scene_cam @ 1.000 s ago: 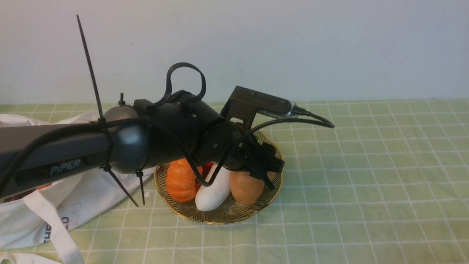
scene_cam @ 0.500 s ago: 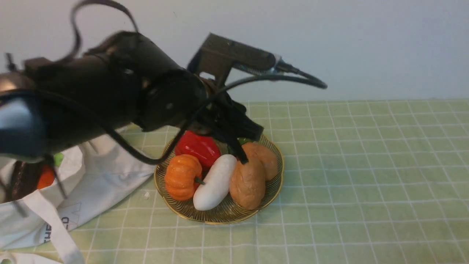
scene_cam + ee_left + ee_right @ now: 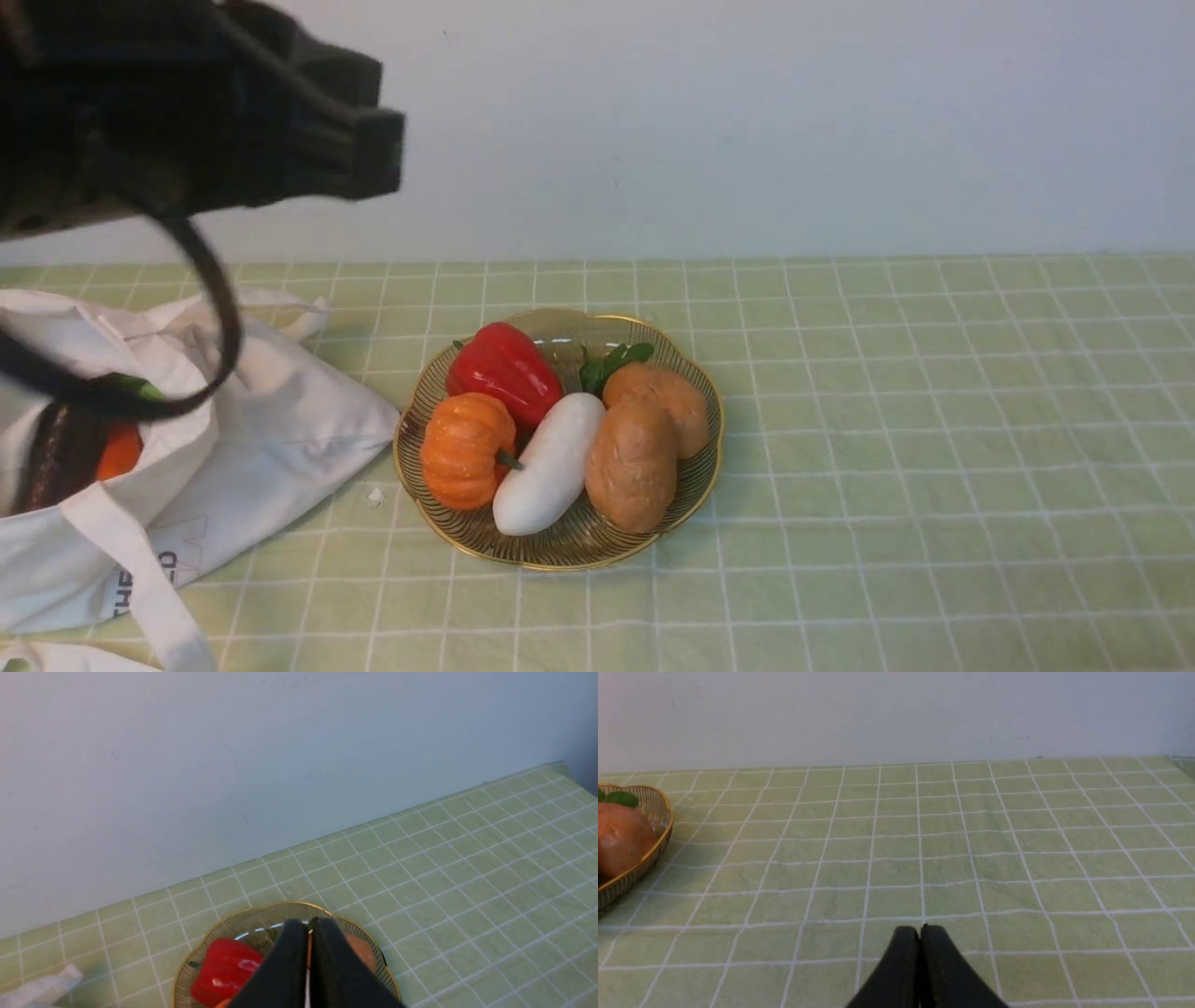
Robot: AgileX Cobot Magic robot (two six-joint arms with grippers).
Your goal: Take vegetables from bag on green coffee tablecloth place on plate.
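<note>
The amber plate (image 3: 695, 495) with a gold rim holds a red pepper (image 3: 504, 369), an orange pumpkin (image 3: 464, 450), a white radish (image 3: 551, 464) and two brown potatoes (image 3: 633, 464). The white bag (image 3: 252, 439) lies open at the left, with a dark aubergine (image 3: 51, 457) and an orange vegetable (image 3: 119, 451) showing inside. My left arm (image 3: 187, 112) is a blur high at the upper left. My left gripper (image 3: 308, 924) is shut and empty, high above the plate (image 3: 261, 907) and the pepper (image 3: 224, 970). My right gripper (image 3: 920, 927) is shut and empty over bare cloth, right of the plate (image 3: 654, 851).
The pale green tablecloth (image 3: 934, 420) with white grid lines covers the table up to the grey back wall (image 3: 747, 121). A black cable (image 3: 219, 308) hangs from my left arm over the bag. The bag's strap (image 3: 140, 579) lies at the front left.
My left arm has lifted off the plate and swung up and to the left, shut and empty. All the vegetables on the plate now show.
</note>
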